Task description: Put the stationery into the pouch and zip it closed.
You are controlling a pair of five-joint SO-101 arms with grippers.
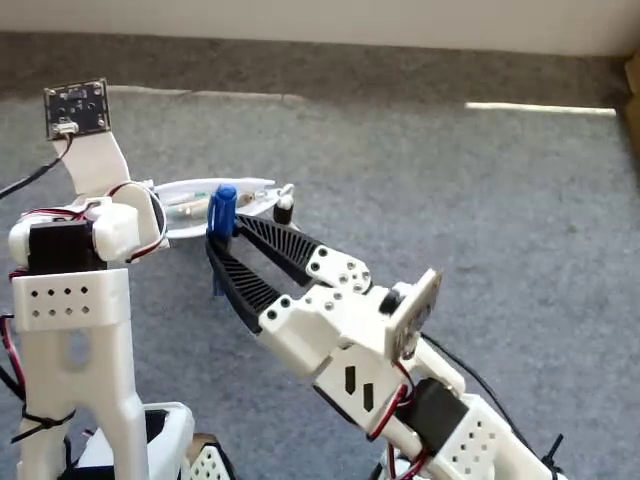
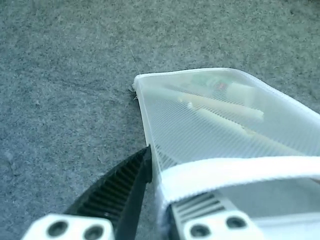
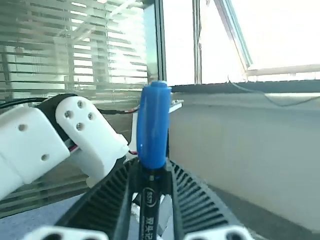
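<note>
I have the right claw (image 3: pixel 150 167) clamped on a blue marker (image 3: pixel 154 125). Both black fingers (image 3: pixel 195 200) press the barrel just under the cap, and in the right wrist view the cap stands upright above them. In the high view the right arm comes in from 5 o'clock. Its claw (image 1: pixel 222 238) carries the marker (image 1: pixel 222 208) over the middle of the translucent pouch (image 1: pixel 180 190), with the cap end overlapping the pouch's outline. From that angle I cannot tell whether the marker touches the pouch.

The pouch is held upright by the left claw, out toward 10 o'clock from the middle of the high view. A black-tipped item (image 1: pixel 284 210) shows at its 3 o'clock end.

The left claw (image 2: pixel 157 180) is closed on the pouch (image 2: pixel 200 135) at its corner by the white zipper band (image 2: pixel 240 172). One ribbed finger (image 2: pixel 127 185) lies outside on the carpet side, and the other sits beneath the mesh. Through the mesh I see cream-coloured pens (image 2: pixel 220 102) already inside, lying lengthwise away from that claw.
</note>
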